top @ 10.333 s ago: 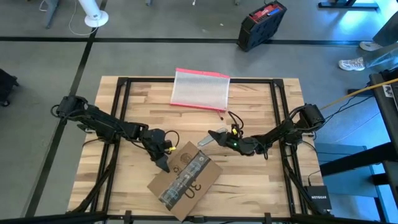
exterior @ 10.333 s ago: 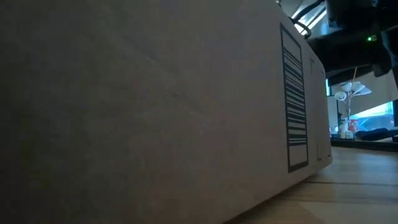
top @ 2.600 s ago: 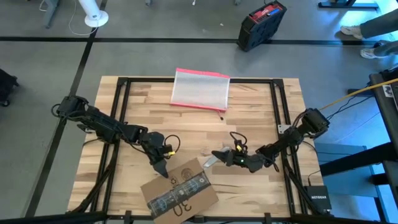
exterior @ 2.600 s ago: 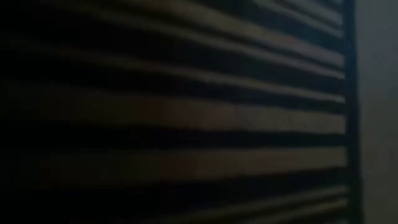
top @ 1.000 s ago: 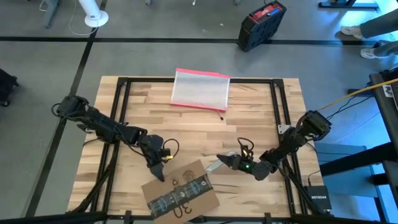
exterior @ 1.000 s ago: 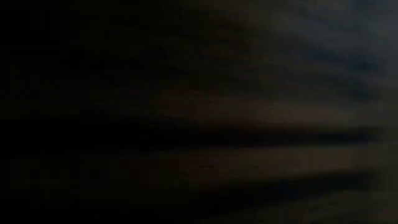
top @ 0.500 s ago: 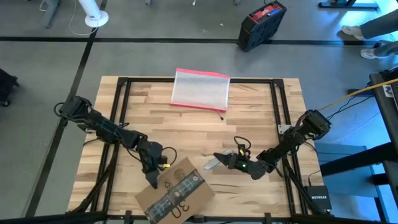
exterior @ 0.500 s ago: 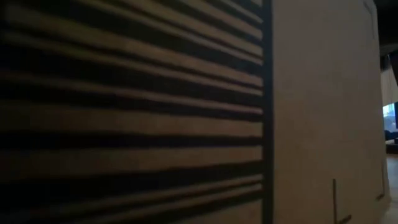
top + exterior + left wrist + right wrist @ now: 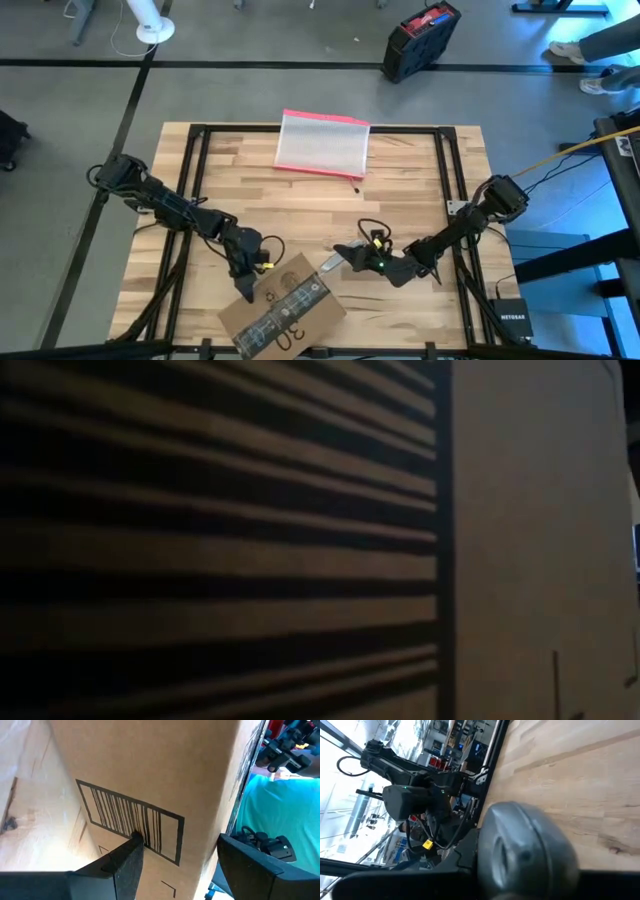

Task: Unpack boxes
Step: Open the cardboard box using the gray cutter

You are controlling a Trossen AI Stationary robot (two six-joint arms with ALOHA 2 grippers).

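At the tabletop's (image 9: 420,180) front edge sits the brown box (image 9: 283,310), stiff and probably light, best taken across its side walls; left gripper (image 9: 177,852) with jaws apart straddles its barcoded corner, right gripper (image 9: 338,252) clamped on a grey tool (image 9: 525,852).

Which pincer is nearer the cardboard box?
Left. The left pincer is open right at the cardboard box, at its left corner. The right pincer stands a little off its right corner, closed on a grey tool.
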